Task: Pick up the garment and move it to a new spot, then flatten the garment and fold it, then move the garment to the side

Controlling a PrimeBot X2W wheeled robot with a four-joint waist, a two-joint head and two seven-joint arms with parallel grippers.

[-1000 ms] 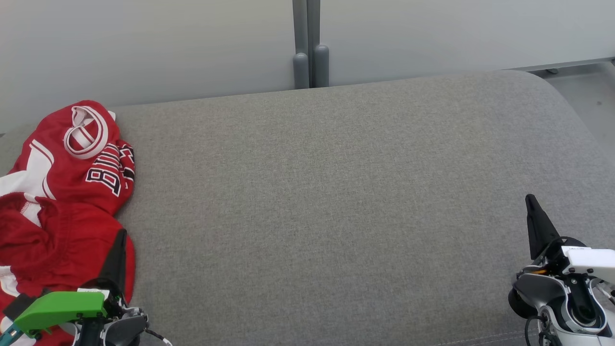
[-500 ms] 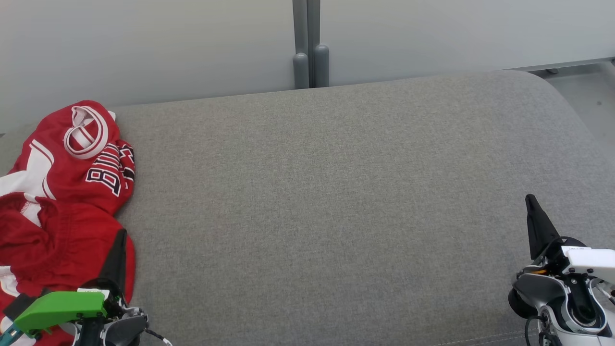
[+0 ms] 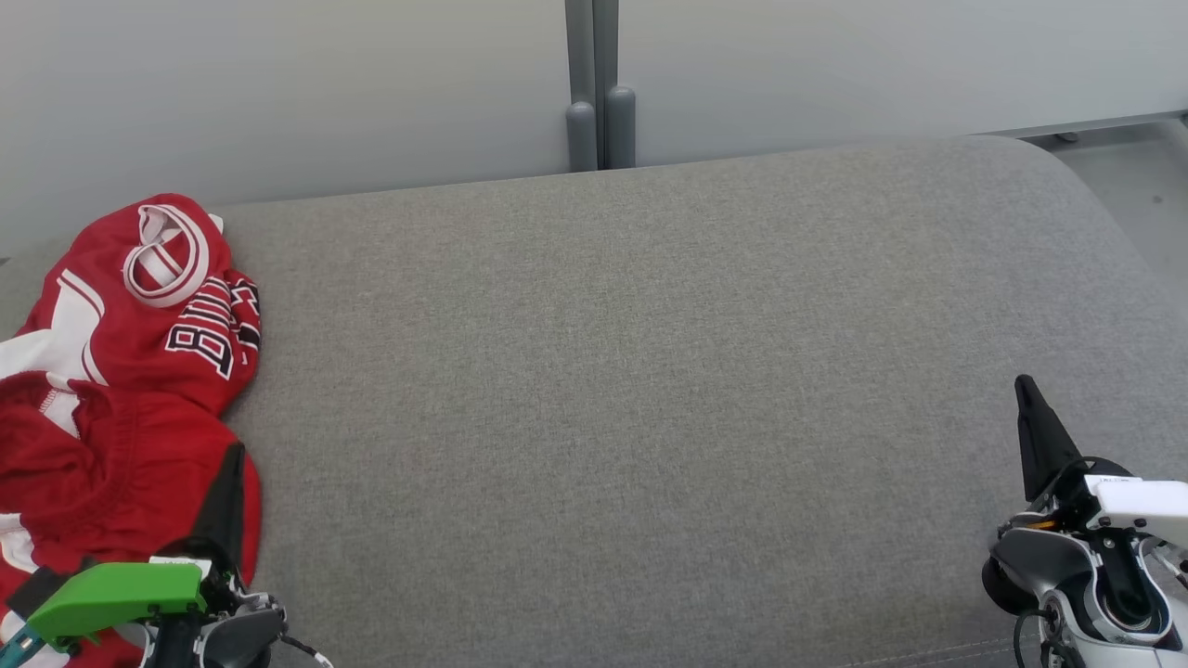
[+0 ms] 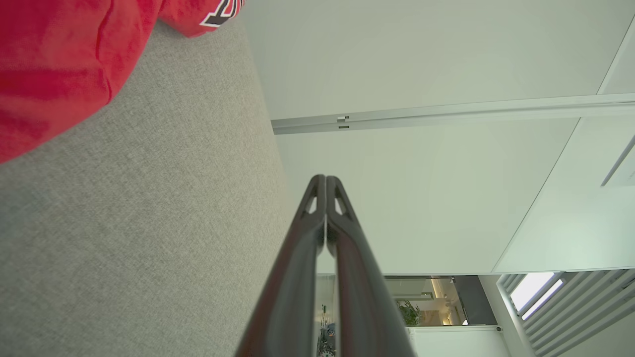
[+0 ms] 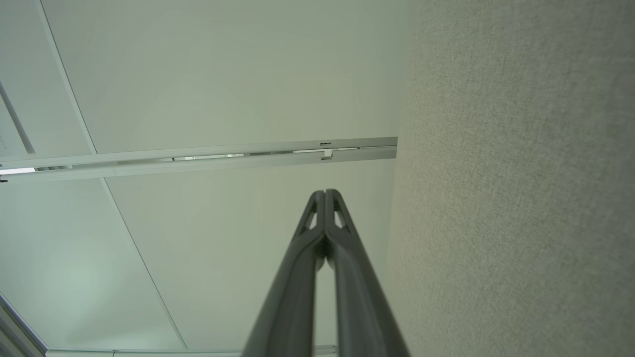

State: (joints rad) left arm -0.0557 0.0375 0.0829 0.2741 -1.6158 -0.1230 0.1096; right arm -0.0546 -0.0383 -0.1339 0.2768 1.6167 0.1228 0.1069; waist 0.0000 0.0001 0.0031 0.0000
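Garment (image 3: 130, 371): red jersey with white panels, white-banded neck opening and black lettering edged in white; crumpled in a heap, unfolded; lying at the far left end of the cushion (image 3: 650, 390), running off the left edge of the head view; neck opening toward the back edge, bunched red cloth toward the front.

Cushion: grey woven fabric, broad, rounded corner at the right rear; bare across its middle and right.

Left gripper (image 3: 236, 452): at the lower left of the head view, dark finger pointing up the picture and overlapping the garment's right front edge; whether it touches the cloth cannot be told; in the left wrist view its fingers (image 4: 297, 277) lie pressed together along their tips, nothing between them, red cloth off to the upper left and clear of the tips; green housing (image 3: 111, 594) at the wrist.

Right gripper (image 3: 1024, 382): at the lower right of the head view, over the cushion's right front area, well apart from the garment; pincer closed tip to tip in the right wrist view, holding nothing; white housing (image 3: 1142, 501) at the wrist.

Backdrop: pale wall panels (image 3: 278, 93) behind the cushion; pair of grey posts (image 3: 599, 121) at the panel joint; strip of pale floor (image 3: 1142, 176) at the upper right.
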